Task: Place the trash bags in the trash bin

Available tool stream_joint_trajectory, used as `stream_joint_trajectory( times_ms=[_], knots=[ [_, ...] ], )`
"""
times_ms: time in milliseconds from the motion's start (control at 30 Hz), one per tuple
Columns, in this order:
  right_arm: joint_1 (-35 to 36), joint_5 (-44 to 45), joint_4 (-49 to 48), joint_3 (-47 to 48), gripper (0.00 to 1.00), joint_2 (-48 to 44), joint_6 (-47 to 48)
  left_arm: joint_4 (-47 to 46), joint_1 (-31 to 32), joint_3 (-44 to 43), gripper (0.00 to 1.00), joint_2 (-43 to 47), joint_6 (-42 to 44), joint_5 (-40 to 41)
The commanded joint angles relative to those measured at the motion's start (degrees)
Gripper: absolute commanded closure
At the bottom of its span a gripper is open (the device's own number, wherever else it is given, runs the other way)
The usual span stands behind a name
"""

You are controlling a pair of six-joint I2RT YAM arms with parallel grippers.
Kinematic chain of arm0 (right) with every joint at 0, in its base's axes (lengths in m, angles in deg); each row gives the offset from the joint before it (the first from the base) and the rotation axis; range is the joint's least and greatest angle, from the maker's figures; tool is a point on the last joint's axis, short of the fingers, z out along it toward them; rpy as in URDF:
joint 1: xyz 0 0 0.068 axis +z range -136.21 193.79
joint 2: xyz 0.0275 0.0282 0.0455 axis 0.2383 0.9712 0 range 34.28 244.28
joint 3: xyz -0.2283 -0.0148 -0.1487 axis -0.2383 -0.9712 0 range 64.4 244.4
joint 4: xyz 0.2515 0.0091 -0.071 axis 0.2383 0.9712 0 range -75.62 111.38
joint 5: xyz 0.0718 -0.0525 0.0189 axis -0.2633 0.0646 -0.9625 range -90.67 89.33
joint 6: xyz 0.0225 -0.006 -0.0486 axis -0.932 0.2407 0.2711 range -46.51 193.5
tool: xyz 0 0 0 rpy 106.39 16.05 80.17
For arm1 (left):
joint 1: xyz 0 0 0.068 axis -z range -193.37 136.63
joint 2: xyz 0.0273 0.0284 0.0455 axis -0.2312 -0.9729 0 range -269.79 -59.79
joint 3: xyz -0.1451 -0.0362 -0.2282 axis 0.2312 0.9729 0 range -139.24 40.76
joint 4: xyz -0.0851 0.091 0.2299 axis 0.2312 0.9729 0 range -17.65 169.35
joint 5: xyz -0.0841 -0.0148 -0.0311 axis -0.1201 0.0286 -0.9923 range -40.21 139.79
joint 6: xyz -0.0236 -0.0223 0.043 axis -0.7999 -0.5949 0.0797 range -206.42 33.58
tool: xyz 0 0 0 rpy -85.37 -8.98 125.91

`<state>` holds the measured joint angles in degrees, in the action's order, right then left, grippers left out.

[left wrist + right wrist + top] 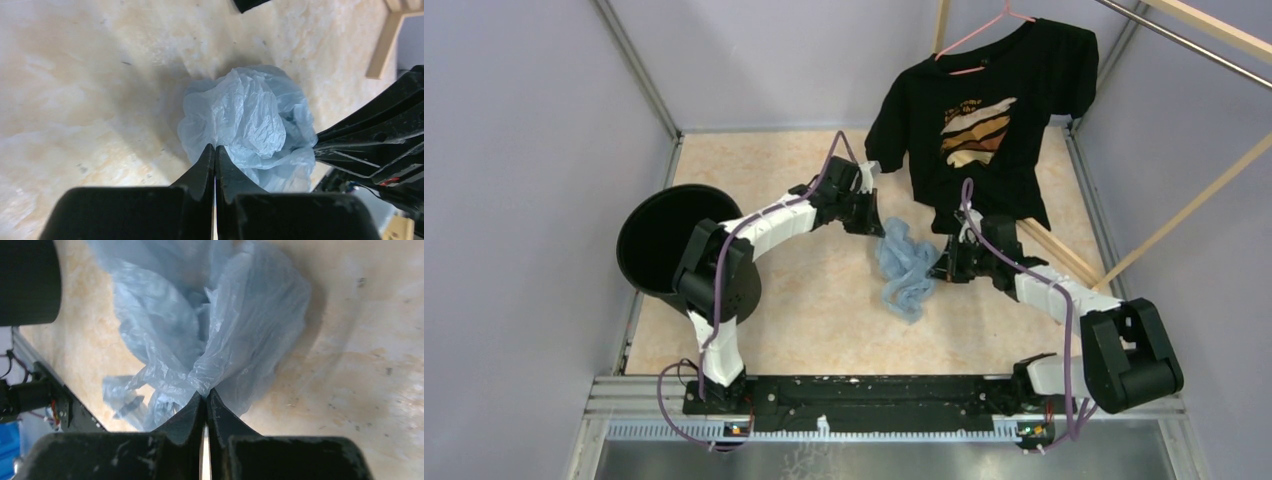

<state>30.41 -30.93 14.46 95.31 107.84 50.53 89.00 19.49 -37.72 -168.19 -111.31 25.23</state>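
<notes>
Grasping step. The trash bag (904, 268) lies crumpled on the table (804, 310), well right of the trash bin (649, 235). The right gripper (204, 395) pinches a fold. The left gripper (215, 150), pressed together at the bag's edge, probably nips film too. Next, the right should let go and the left alone carry the bag toward the bin's mouth.

Lilac walls (524, 150) enclose a beige marbled table (824, 300). A black T-shirt (914, 110) hangs from a wooden rack (1194, 205) at its far right corner.
</notes>
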Motion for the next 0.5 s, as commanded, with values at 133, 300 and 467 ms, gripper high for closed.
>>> stream_joint_trajectory(
  times_ms=[133,300,467],
  knots=[
    [-0.56,14.98,8.84,6.74,0.81,-1.32,2.18,-6.54,-0.26,4.94,1.0,16.8,3.46,11.27],
    [0.26,16.08,12.42,8.82,0.65,-3.87,3.21,-10.34,-0.33,8.42,1.0,22.29,3.35,14.74],
    [12.53,22.5,11.81,8.79,0.34,-11.6,7.81,-11.84,-0.29,9.86,1.0,24.92,3.35,16.76]
  ],
)
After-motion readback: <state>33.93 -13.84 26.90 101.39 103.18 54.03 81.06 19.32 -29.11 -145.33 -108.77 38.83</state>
